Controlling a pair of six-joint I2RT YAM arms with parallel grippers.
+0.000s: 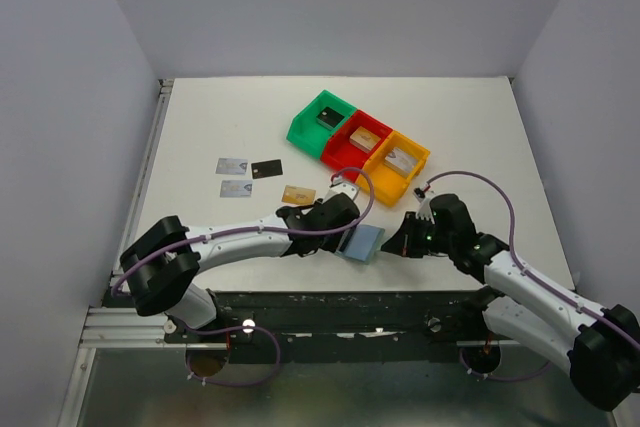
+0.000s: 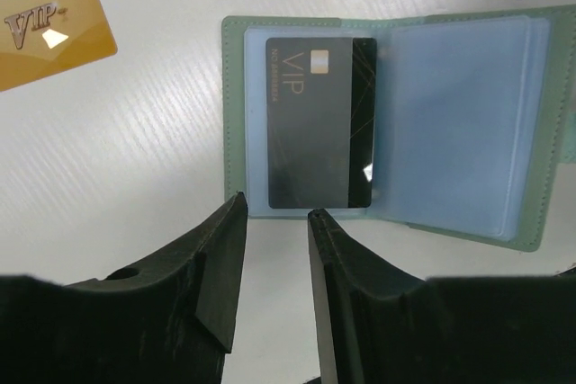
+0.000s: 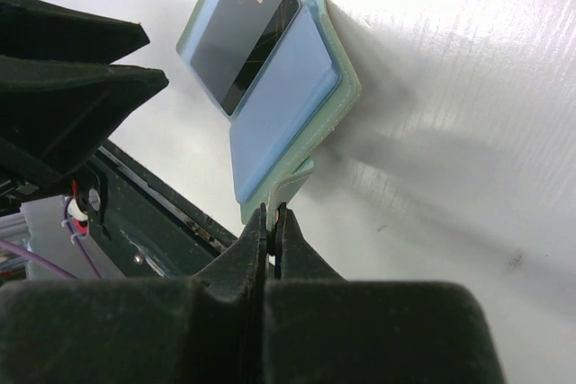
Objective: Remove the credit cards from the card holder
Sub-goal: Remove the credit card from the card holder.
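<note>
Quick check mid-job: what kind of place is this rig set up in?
Likely a lab test booth: bare white walls box in a white table, an aluminium rail runs along its near edge, and three coloured bins sit in a row.

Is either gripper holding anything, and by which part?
The right gripper pinches the card holder by the outer edge of its card-free panel; the left gripper is open, holding nothing.

A green bin [image 1: 301, 128], a red bin [image 1: 338, 154] and an orange bin [image 1: 381, 171] stand touching in a diagonal row on the white table [image 1: 225, 112], right of centre. They hold a dark item [image 1: 329, 117], a tan item [image 1: 363, 137] and a pale item [image 1: 400, 158] respectively. Plain grey walls [image 1: 330, 7] enclose the table
</note>
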